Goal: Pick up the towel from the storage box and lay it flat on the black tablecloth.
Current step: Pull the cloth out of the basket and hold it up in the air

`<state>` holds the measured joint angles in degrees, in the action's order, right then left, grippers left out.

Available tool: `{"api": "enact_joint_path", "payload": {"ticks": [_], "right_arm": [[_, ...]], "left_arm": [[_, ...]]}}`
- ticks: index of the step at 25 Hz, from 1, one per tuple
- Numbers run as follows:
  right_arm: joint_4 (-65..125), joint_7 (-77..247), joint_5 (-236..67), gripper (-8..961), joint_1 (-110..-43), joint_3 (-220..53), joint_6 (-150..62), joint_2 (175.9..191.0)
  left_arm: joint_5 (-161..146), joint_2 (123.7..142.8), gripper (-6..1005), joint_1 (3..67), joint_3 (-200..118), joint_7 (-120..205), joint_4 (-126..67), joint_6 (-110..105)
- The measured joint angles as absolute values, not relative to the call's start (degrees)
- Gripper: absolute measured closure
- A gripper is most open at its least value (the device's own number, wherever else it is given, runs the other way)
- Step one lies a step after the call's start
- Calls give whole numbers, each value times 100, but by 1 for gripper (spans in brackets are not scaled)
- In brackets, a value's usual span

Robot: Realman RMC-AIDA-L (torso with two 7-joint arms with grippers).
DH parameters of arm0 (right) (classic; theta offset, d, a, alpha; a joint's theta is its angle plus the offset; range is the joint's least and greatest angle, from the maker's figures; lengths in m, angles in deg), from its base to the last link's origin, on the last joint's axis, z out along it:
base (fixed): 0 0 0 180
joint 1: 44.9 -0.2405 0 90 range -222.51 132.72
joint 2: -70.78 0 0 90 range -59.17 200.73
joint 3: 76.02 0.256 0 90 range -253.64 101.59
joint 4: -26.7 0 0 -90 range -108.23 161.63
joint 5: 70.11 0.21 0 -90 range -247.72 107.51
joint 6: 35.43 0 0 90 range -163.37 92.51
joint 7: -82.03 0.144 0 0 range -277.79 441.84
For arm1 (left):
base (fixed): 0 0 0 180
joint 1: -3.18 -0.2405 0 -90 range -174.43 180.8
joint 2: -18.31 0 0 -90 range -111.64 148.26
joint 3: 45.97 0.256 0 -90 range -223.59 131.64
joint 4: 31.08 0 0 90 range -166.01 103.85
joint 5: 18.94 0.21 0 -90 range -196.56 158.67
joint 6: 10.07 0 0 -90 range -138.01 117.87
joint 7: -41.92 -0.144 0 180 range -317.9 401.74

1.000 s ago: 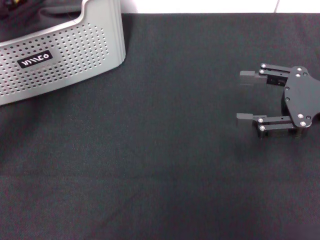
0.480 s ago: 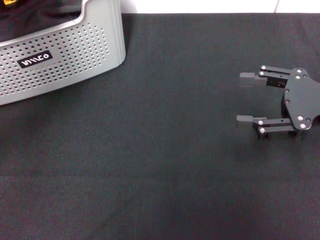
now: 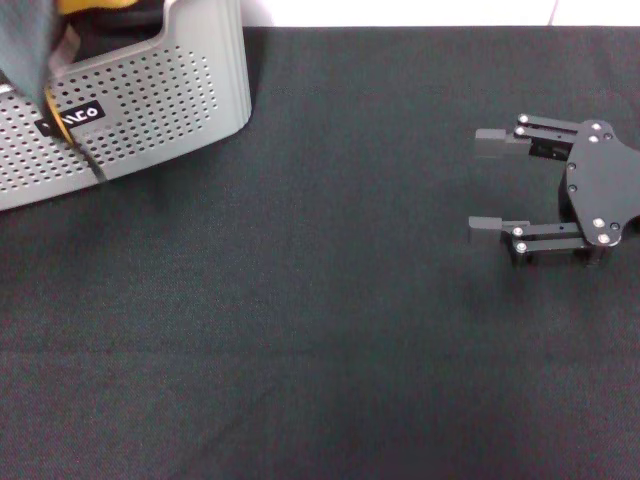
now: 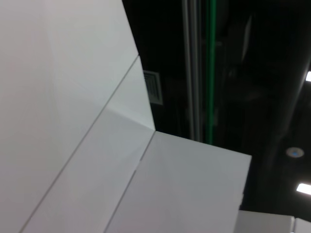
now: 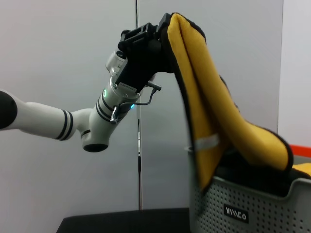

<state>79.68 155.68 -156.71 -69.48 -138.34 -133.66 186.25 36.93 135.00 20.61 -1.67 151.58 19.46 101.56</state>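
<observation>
The towel (image 3: 25, 50) hangs grey-green side out at the top left, its yellow reverse showing at the top and its black edge dangling in front of the storage box (image 3: 150, 100). From the right wrist view, the towel (image 5: 209, 111) droops folded, yellow side out, from my left gripper (image 5: 163, 34), which is shut on its top edge high above the storage box (image 5: 252, 204); part of the towel still lies in the box. My right gripper (image 3: 480, 186) hovers open and empty over the right side of the black tablecloth (image 3: 320, 300).
The box stands at the far left corner of the tablecloth, its black label facing me. A white wall strip runs along the far edge. The left wrist view shows only white panels and a dark ceiling.
The towel has risen out of the box and now hangs in front of its front wall. The right gripper has barely shifted.
</observation>
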Motion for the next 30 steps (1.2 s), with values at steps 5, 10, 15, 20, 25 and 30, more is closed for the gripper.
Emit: {"api": "enact_joint_path", "payload": {"ticks": [5, 10, 15, 20, 25, 30], "right_arm": [[7977, 15526, -15601, 83, -6984, -13834, -13379, 18632], [7951, 15489, -15560, 84, -7022, -13834, -13389, 18643], [7942, 15484, -15546, 84, -7031, -13834, -13395, 18645], [7935, 15478, -15536, 83, -7031, -13834, -13437, 18647], [7926, 15400, -15440, 85, -7031, -13867, -13570, 18651], [7791, 15254, -15401, 87, -7201, -13926, -13573, 18660]], "left_arm": [[3626, 13467, 989, 2160, -141, 15683, 2396, 10172], [3601, 13481, 989, 2253, -69, 16143, 2937, 10173], [3564, 13474, 989, 2317, -46, 16314, 3020, 10173], [3557, 13479, 989, 2346, -51, 16326, 2977, 10161], [3554, 13509, 989, 2347, -68, 16298, 2875, 10152], [3533, 13554, 989, 2339, -71, 16250, 2725, 10149]]}}
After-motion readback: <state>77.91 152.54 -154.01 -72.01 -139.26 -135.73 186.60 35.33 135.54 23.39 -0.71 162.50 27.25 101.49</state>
